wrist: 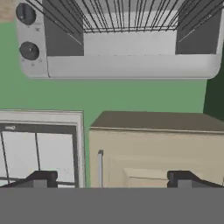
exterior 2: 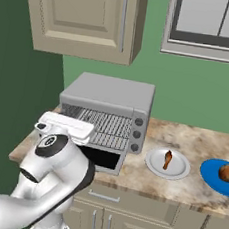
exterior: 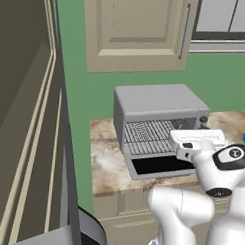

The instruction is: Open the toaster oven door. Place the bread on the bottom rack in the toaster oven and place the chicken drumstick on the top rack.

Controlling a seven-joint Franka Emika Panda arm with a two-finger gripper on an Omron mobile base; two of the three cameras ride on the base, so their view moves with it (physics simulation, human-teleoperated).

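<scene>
Right base view showed the toaster oven (exterior 2: 107,110) on the table (exterior 2: 188,188) with the toaster oven door (exterior 2: 101,158) folded down flat and both wire racks exposed. The chicken drumstick (exterior 2: 167,159) lay on a white plate (exterior 2: 178,170) just right of the oven, and the bread (exterior 2: 226,172) sat on a blue plate (exterior 2: 210,180) farther right. The tool (wrist: 111,178) was up in front of the oven, jaws spread wide and holding nothing.

Chicken drumstick (exterior 2: 167,159), bread (exterior 2: 226,172) right of toaster oven (exterior 2: 107,110).
</scene>
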